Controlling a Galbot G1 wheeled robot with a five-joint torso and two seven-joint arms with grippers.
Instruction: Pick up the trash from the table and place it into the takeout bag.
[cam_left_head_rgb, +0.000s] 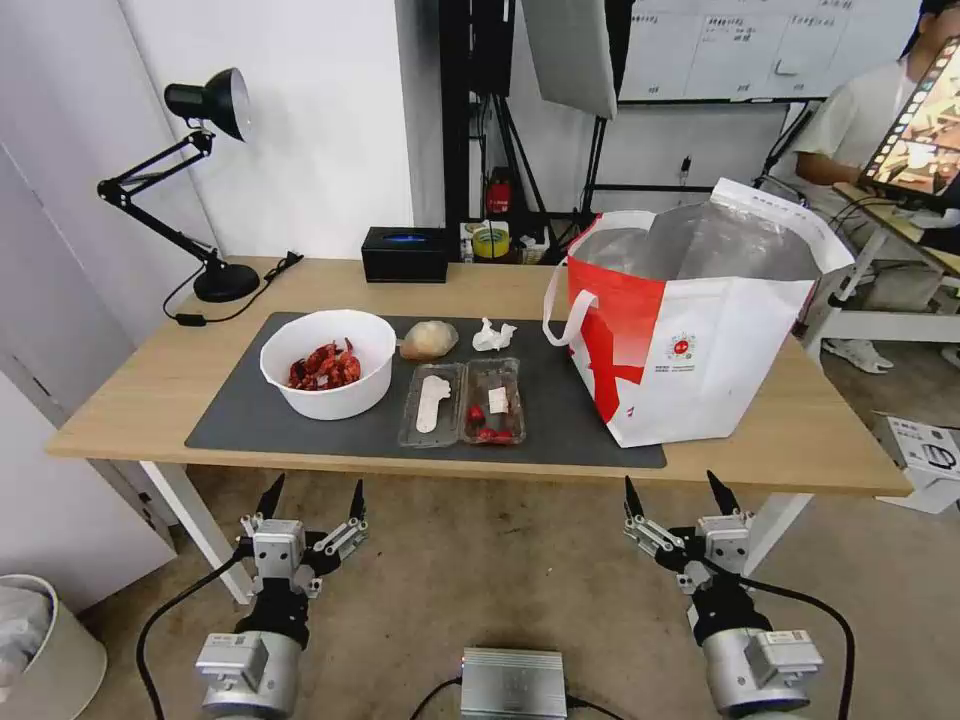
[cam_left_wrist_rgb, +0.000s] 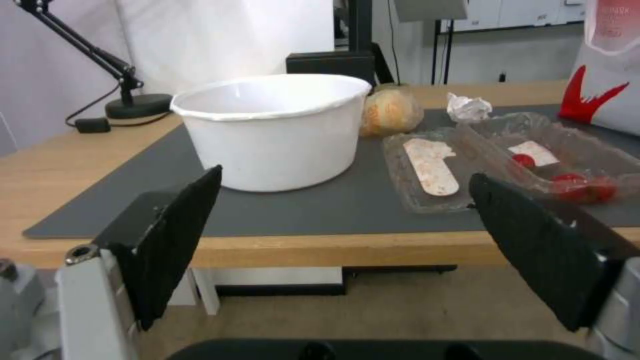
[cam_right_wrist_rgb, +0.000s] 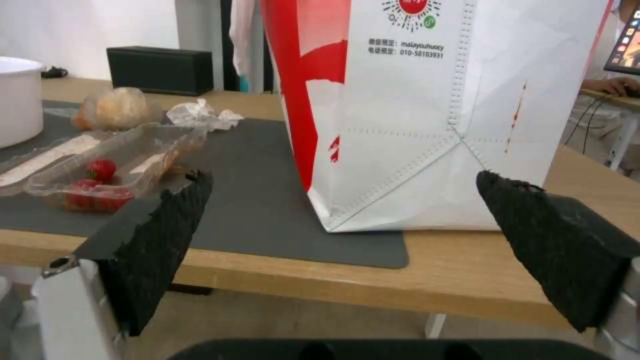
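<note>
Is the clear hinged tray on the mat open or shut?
Open: the clear hinged tray lies spread flat, both halves facing up, red scraps in one half.

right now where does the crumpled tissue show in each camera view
Head view: crumpled white tissue on the grey mat, behind the clear tray.
Left wrist view: tissue beyond the tray.
Right wrist view: tissue beyond the tray.
Shared landmark: the beige wrapped lump beside it.
</note>
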